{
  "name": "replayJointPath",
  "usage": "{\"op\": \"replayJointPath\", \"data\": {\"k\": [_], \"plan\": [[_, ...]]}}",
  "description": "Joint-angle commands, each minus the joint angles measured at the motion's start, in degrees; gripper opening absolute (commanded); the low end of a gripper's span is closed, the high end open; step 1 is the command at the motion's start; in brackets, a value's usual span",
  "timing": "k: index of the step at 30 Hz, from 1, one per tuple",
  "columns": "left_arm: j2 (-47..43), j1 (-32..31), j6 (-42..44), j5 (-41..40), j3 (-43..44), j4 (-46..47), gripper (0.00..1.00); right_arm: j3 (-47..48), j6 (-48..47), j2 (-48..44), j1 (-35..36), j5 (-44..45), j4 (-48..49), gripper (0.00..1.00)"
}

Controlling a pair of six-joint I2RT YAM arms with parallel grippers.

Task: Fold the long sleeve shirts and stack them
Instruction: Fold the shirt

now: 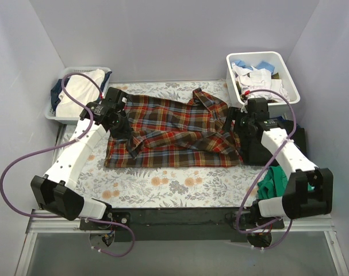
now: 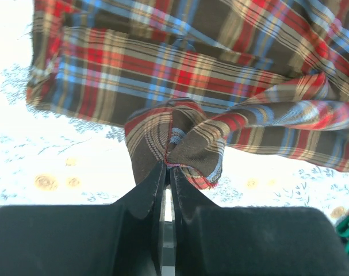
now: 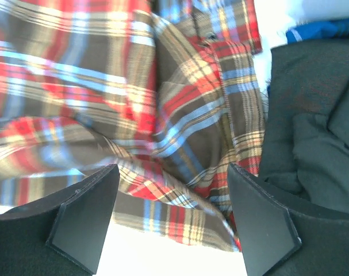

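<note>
The plaid long sleeve shirt [image 1: 174, 135] lies spread and rumpled on the flower-patterned table cover [image 1: 163, 184]. My left gripper [image 1: 128, 135] is over the shirt's left front part and is shut on a bunched fold of the plaid shirt [image 2: 180, 138], pinched at the tips of the left gripper [image 2: 168, 165]. My right gripper [image 1: 236, 125] hangs over the shirt's right edge, with the right gripper [image 3: 173, 168] open and loose plaid cloth [image 3: 180, 115] below it. A black folded garment [image 3: 312, 115] lies just right of the shirt, and this black garment [image 1: 298, 138] is partly under the right arm.
A white basket [image 1: 52, 112] of white and blue clothes stands at the back left. A white bin [image 1: 292, 80] of mixed garments stands at the back right. A green cloth [image 1: 273, 181] lies by the right arm's base. Purple cables loop beside both arms.
</note>
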Motion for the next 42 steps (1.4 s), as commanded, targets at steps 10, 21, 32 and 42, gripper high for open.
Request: {"op": "replayJointPath", "data": {"k": [10,21,32,42], "plan": [[-1.4,1.3,1.6,5.4,0.1,2.0,0.05,6.8,-2.4,7.2,1.3,-9.8,0.3,0.81],[0.7,1.4,1.4,6.1,1.0,2.6,0.06,0.6,-9.0,5.9,1.4,-11.9,-3.6,0.42],[0.9,1.4,1.2,7.3,-0.9,3.5,0.06,2.0,-10.0,11.2,2.4,-12.5,-3.5,0.4],[0.3,1.4,1.1,7.6,-2.1,3.9,0.06,4.0,-9.9,14.6,2.7,-10.4,-3.7,0.54]]}}
